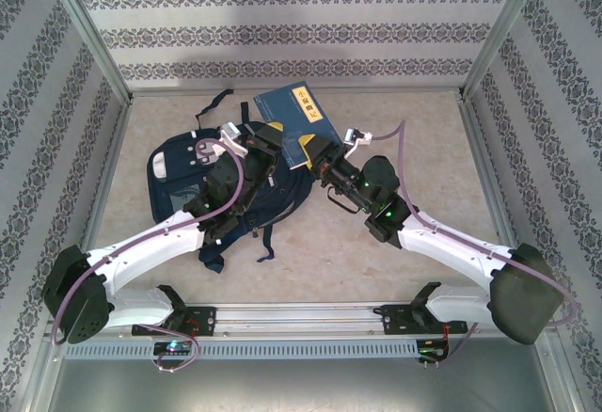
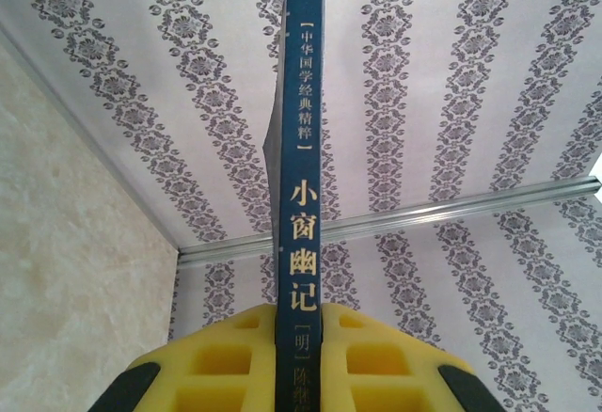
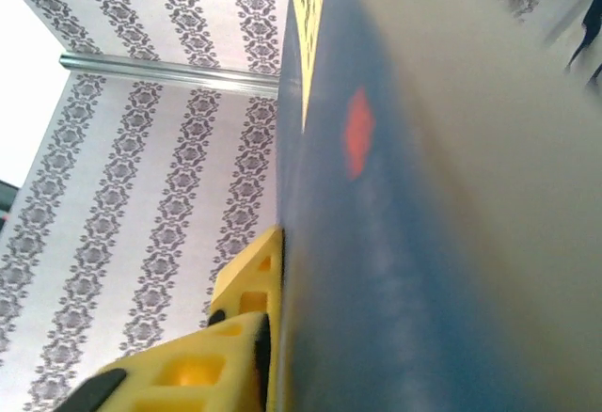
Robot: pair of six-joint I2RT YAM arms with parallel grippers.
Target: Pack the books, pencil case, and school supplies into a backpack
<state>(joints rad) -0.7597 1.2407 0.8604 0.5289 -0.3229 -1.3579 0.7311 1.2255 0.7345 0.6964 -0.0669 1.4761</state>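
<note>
navy book (image 2: 303,149) spine | gold series line — 中华国学经典精粹 | title — 小窗幽记 | below: [明] 陈, cut off

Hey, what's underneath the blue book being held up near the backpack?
From above, the book sits over the backpack's far right edge and the bare table. Whatever lies directly beneath it is covered by the book itself.

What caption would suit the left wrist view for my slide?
A navy book clamped in the left gripper, gold-lettered spine facing the camera, patterned wall behind.
</note>
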